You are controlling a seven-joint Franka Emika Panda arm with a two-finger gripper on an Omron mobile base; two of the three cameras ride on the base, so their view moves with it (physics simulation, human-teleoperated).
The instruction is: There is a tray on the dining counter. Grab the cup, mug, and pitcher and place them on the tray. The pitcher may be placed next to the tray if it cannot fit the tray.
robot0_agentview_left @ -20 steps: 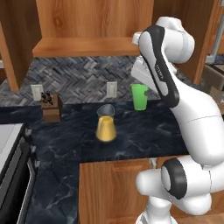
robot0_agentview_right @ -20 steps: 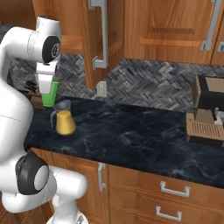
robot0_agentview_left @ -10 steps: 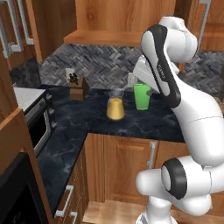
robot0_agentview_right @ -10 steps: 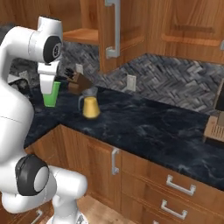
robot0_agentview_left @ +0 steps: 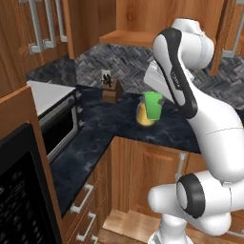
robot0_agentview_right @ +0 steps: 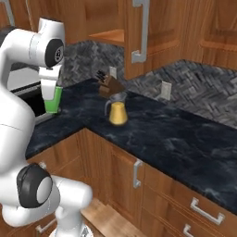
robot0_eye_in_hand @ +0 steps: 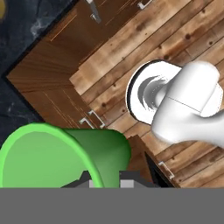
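Cup clamped at rim by tool, jaws closed on its wall; carried upright, clear of table, prob. for tray drop; pitcher left on table.

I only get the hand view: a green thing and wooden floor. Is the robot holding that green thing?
Observer: Yes, the gripper is shut on the cup, carrying it in the air.
Visitor: What is below it?
Observer: In the right base view, the cup hangs over the edge of a black counter.
Visitor: Anything else on that counter?
Observer: The pitcher with yellow liquid stands there, and a knife block behind it by the wall.
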